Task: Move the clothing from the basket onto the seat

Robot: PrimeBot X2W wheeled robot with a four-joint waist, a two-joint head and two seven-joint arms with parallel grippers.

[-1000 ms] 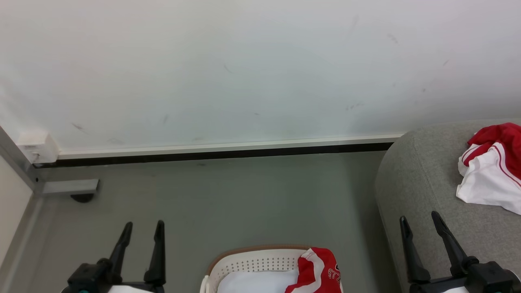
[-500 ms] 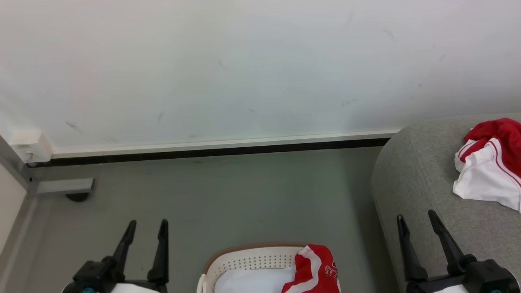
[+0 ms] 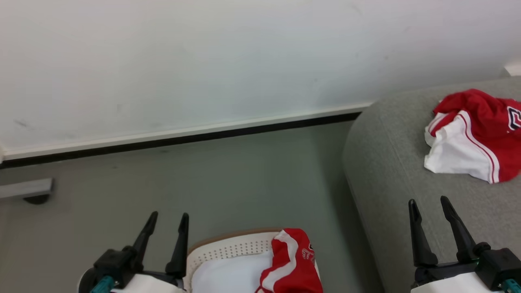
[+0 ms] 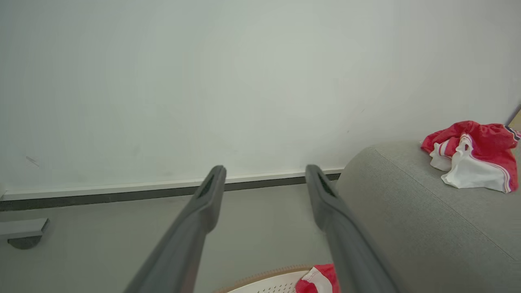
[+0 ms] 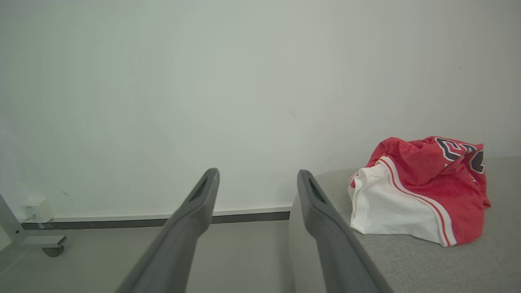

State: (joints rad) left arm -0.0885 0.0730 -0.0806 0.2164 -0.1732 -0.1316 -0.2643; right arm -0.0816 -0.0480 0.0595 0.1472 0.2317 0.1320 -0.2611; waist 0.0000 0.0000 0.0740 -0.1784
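The left gripper hangs with its two dark fingers spread and empty, over the floor just beside the left rim of the basket. The right gripper is likewise spread and holds nothing, poised over the near left part of the seat. Between them, the basket holds a white liner. A red garment with a white stripe is draped at the basket's right rim, to the right of the left gripper. A second garment, red with a white panel and dark lettering, lies crumpled towards the back of the seat, beyond the right gripper and well apart from it. A pale wall with a dark skirting runs behind, and a grey bracket sits at the floor's left edge.
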